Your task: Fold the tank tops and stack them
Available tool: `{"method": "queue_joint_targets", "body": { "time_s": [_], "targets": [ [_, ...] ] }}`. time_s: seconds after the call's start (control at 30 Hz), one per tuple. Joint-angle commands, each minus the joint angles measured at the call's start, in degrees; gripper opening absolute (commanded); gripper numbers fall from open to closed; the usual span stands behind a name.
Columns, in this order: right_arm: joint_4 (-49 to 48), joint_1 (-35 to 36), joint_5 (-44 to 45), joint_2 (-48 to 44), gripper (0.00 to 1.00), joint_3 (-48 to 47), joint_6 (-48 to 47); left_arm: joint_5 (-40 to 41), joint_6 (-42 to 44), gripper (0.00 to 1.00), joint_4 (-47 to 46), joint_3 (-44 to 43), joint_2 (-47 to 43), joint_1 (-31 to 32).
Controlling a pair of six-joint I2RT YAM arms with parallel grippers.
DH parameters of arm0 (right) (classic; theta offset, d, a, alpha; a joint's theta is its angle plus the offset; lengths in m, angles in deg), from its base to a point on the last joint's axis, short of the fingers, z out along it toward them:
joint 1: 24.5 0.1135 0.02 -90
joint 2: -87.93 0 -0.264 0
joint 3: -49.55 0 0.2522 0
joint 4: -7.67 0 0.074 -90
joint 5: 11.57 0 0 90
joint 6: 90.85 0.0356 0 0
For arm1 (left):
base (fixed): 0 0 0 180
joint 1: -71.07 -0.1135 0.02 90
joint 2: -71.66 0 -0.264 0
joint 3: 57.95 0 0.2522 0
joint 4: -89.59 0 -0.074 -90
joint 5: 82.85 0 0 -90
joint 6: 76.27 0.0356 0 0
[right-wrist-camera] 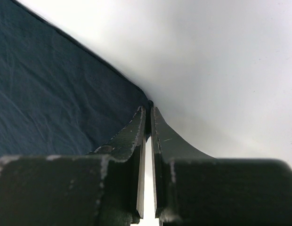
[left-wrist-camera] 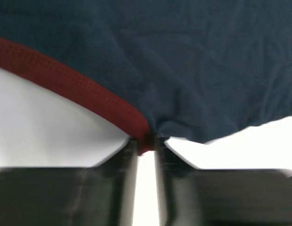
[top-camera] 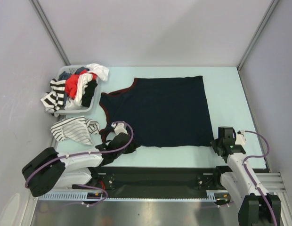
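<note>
- Clearly, the dark navy cloth tank top with maroon trim lies spread flat in the middle of the pale green tabletop. Its straps point left and its hem right, laid out ready for folding.
- The left pincer is nipped onto the maroon edging at the near underarm corner, its jaws almost together with the trim caught between them.
- The right pincer is pressed together on the near-right hem corner.
- Gripping both near corners at once looks meant to lift the near edge evenly and carry it over toward the far edge.
- The white tank top with thin dark stripes lies crumpled on the tabletop at the left, unfolded. It sits just on the near side of the pale plastic laundry basket, which is heaped with other clothes.
</note>
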Motion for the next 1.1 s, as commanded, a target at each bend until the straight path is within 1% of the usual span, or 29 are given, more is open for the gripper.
{"method": "queue_joint_targets", "body": {
  "time_s": [0.0,0.03,0.17,0.2,0.3,0.43,0.53,0.67,0.77,0.93,1.07],
  "targets": [
    [1.4,-0.3,0.6,-0.9,0.0,-0.8,-0.8,0.2,2.6,0.07,2.0,-0.5,2.1,0.5],
    [2.0,-0.2,0.5,-1.1,0.0,-1.1,-1.1,0.5,2.7,0.0,3.6,-0.9,1.9,0.5],
    [5.6,-0.2,1.0,-0.1,0.0,-4.3,-3.2,0.0,3.5,0.0,8.2,-2.0,-2.4,0.6],
    [6.8,-0.2,1.3,0.0,0.0,-6.5,-3.7,-0.2,3.7,0.0,12.2,-2.5,-3.8,0.6],
    [11.1,-0.2,2.9,0.1,0.0,-9.2,-4.6,-0.7,4.6,0.0,19.1,-4.5,-8.8,0.8],
    [13.8,-0.2,2.4,-2.7,0.0,-9.6,-4.6,-1.8,5.2,0.0,25.0,-6.2,-14.7,0.8],
    [14.7,-0.2,2.2,-5.6,0.0,-9.7,-4.5,-2.4,5.6,0.0,26.7,-7.1,-15.8,0.8],
    [13.8,-0.2,1.8,-6.2,0.0,-10.5,-5.5,-3.4,6.8,0.01,27.1,-9.9,-13.5,0.8],
    [12.6,-0.2,1.7,-3.5,0.0,-12.5,-7.0,-2.6,7.7,0.02,28.7,-13.0,-11.9,0.1],
    [9.1,-0.2,1.0,2.6,0.0,-15.9,-9.2,-5.3,10.3,0.04,27.5,-15.8,-8.5,-4.0],
    [6.1,-0.2,0.2,6.7,0.0,-18.2,-9.9,-9.5,13.1,0.04,26.2,-18.1,-4.6,-7.8]
  ]
}}
